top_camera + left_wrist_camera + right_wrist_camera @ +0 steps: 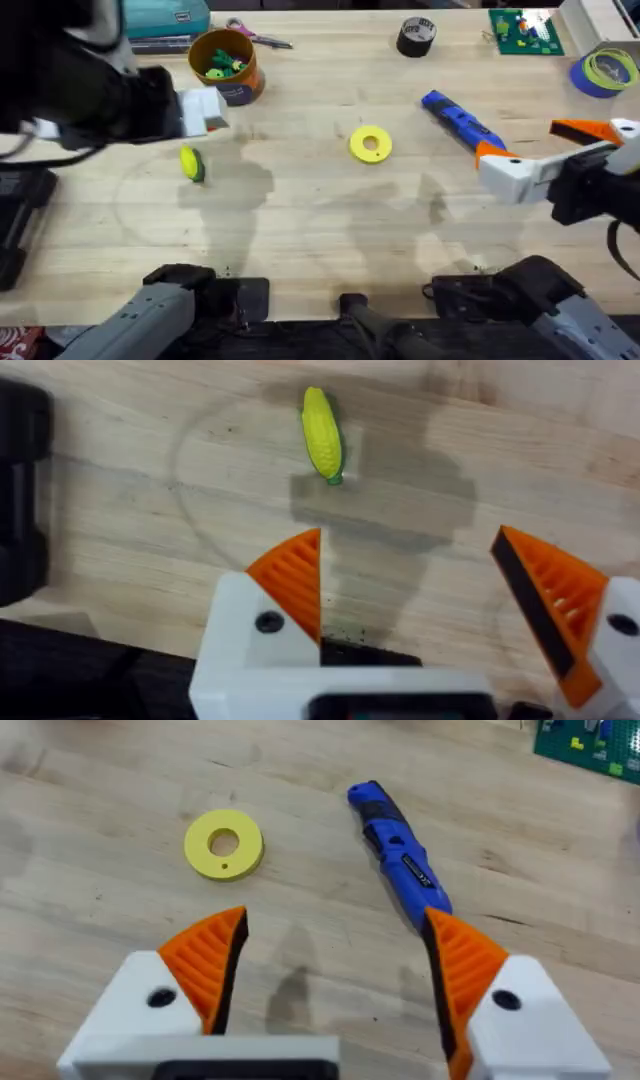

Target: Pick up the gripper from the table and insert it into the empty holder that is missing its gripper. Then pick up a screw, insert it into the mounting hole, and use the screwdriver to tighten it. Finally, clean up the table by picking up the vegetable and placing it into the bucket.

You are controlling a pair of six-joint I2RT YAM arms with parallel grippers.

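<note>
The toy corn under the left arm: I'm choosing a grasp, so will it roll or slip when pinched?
The toy corn looks rounded and tapered, so it may roll if nudged sideways. Its glossy kernels suggest hard, light plastic, possibly slippery.

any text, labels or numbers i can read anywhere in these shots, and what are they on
No text can be read.
Screwdriver: a small dark marking on the blue body, too small to read.
Bucket: a dark blue label, nothing legible on it.
Green circuit board: white marks, too small to read.
Teal case: a dark emblem, blurred.
Yellow ring: no markings.
</note>
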